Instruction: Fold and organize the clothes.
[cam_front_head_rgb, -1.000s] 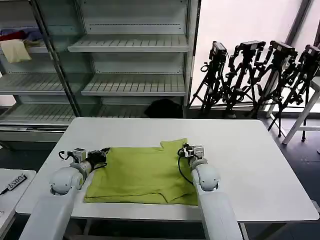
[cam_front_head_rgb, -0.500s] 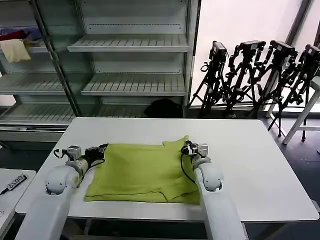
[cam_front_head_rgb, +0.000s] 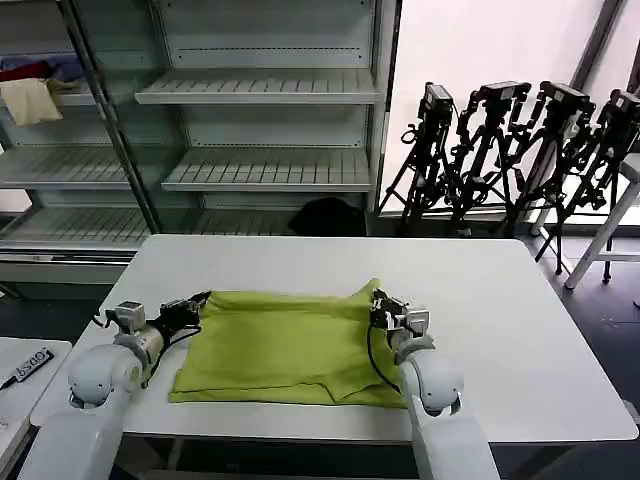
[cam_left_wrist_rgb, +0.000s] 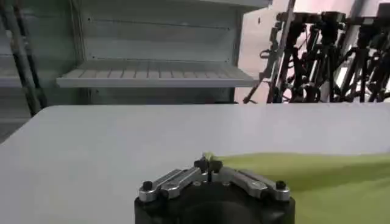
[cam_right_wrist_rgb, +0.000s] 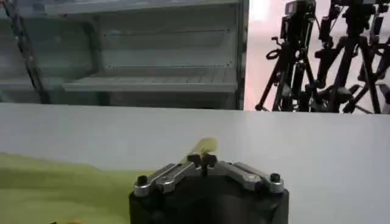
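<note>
I have the lime shirt (cam_front_head_rgb: 285, 345) spread across the middle of the white table (cam_front_head_rgb: 500, 300), already doubled over, its far edge lifted at both corners. My left claw (cam_front_head_rgb: 197, 303) is pinched tight on the far left corner, a tuft of green showing between its closed tips in the left wrist view, and my right claw (cam_front_head_rgb: 378, 305) is clamped the same way on the far right corner, where the fabric peaks up. I judge that I am midway through a fold, carrying the far edge toward the near one. To do it well I should move both arms together at equal height, keep the edge taut so no crease bunches in the middle, and lay it down square before letting go.
</note>
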